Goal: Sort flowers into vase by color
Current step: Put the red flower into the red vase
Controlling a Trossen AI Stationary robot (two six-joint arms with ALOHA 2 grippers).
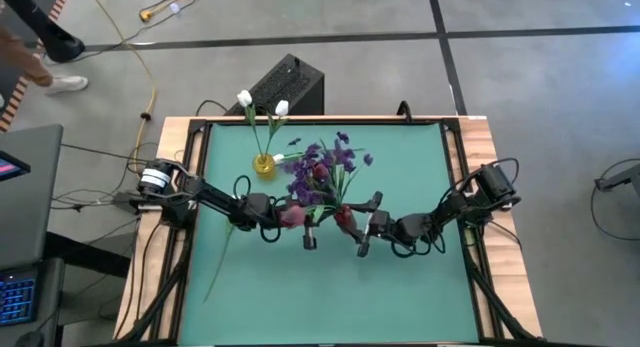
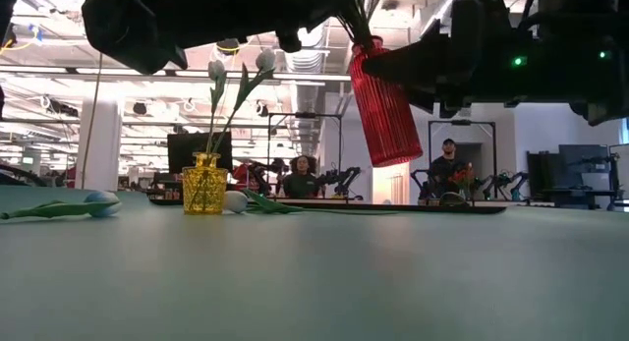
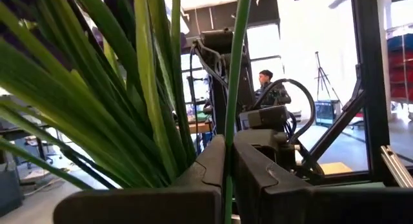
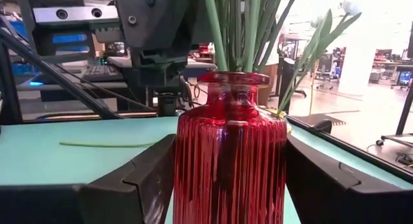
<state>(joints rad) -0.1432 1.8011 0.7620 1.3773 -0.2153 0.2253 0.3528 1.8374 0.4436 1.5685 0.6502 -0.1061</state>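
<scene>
The right pincer (image 4: pixel 229 179) clasps the red vase (image 4: pixel 230 159) by its ribbed belly, one finger on each side, and holds it above the table (image 1: pixel 400 287), tilted in the low view. The left pincer (image 3: pixel 229 179) is pinched tight on a thin green stem (image 3: pixel 235 88) whose lower end seems to run into the vase's neck among other stems and leaves. Purple and dark red flowers (image 1: pixel 325 172) spread above both pincers. Farther back a yellow vase (image 1: pixel 263 165) holds two white tulips (image 1: pixel 262 103); another white tulip (image 2: pixel 98 203) lies on the table. The stems look light and springy, best taken low down. The glass looks slick and breakable, so a firm belly grip suits it.
</scene>
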